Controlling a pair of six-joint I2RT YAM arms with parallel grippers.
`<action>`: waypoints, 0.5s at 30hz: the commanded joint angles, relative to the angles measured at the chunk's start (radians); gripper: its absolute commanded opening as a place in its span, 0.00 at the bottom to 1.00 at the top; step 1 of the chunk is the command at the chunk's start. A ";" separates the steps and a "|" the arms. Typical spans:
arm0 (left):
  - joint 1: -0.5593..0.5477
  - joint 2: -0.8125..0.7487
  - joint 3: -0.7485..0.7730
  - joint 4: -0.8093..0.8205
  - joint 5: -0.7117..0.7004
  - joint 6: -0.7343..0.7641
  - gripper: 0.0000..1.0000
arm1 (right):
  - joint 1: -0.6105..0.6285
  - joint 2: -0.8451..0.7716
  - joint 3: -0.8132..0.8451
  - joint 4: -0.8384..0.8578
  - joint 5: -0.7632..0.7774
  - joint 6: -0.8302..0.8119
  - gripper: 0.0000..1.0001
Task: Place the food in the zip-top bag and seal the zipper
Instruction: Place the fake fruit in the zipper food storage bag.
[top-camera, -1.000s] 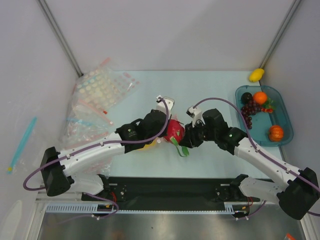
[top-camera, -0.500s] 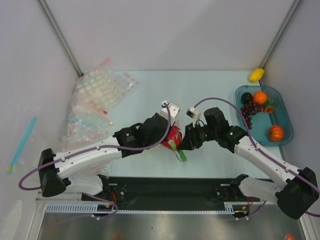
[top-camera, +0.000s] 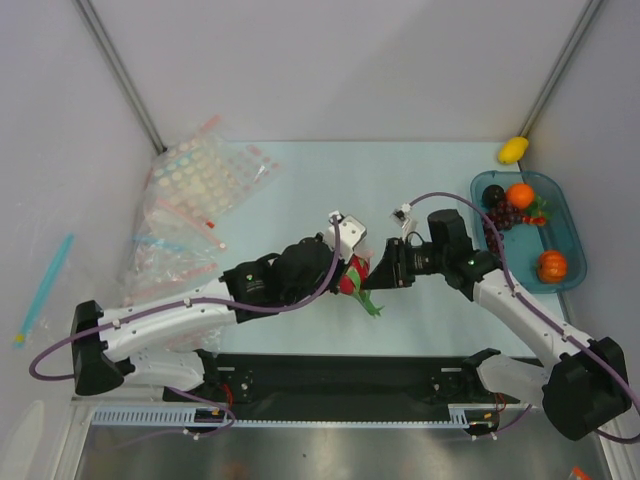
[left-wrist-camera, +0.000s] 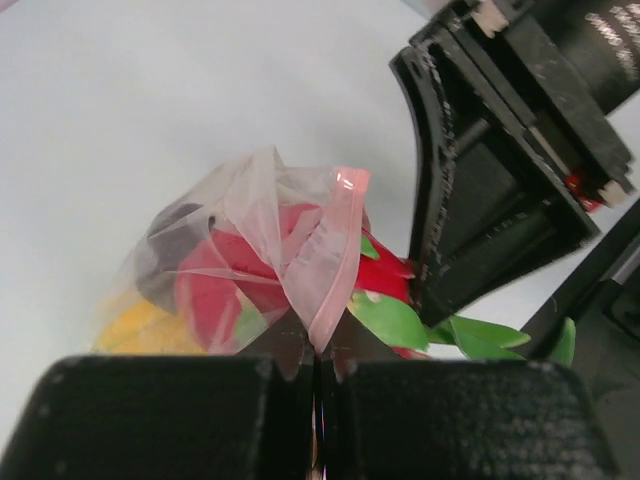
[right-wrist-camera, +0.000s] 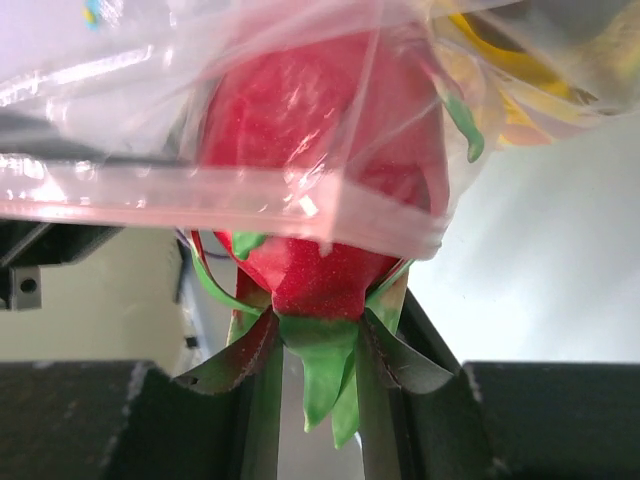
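Observation:
My left gripper (left-wrist-camera: 318, 352) is shut on the pink zipper (left-wrist-camera: 335, 255) at the mouth of the clear zip-top bag (left-wrist-camera: 215, 250). Inside the bag show a yellow banana (left-wrist-camera: 140, 325) and a dark fruit (left-wrist-camera: 170, 240). The pink dragon fruit (right-wrist-camera: 320, 170) sits partly in the bag, with the zipper strip (right-wrist-camera: 200, 205) lying across it. My right gripper (right-wrist-camera: 318, 385) is shut on the fruit's green-scaled end, outside the bag. In the top view both grippers meet mid-table around the dragon fruit (top-camera: 350, 279), left gripper (top-camera: 343, 262) facing right gripper (top-camera: 376, 270).
A teal tray (top-camera: 575, 235) at the right holds an orange fruit (top-camera: 519, 195), a dark fruit (top-camera: 493, 194), grapes (top-camera: 503, 218) and a small orange gourd (top-camera: 552, 265). A yellow lemon (top-camera: 513, 150) lies behind it. Spare bags (top-camera: 190, 195) are piled at the left.
The left gripper has shifted slightly right and toward the near edge with the bag and dragon fruit. The right wrist has swung to point level at the left gripper. Both grips are unchanged.

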 joint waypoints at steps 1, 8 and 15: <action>-0.037 -0.001 -0.002 -0.004 0.156 0.013 0.00 | -0.070 -0.047 -0.005 0.358 -0.124 0.181 0.00; -0.051 0.071 0.032 -0.008 0.241 0.030 0.00 | -0.078 -0.044 -0.033 0.409 -0.084 0.226 0.00; -0.050 0.057 0.020 0.011 0.188 -0.026 0.00 | -0.078 -0.087 -0.079 0.478 0.009 0.236 0.02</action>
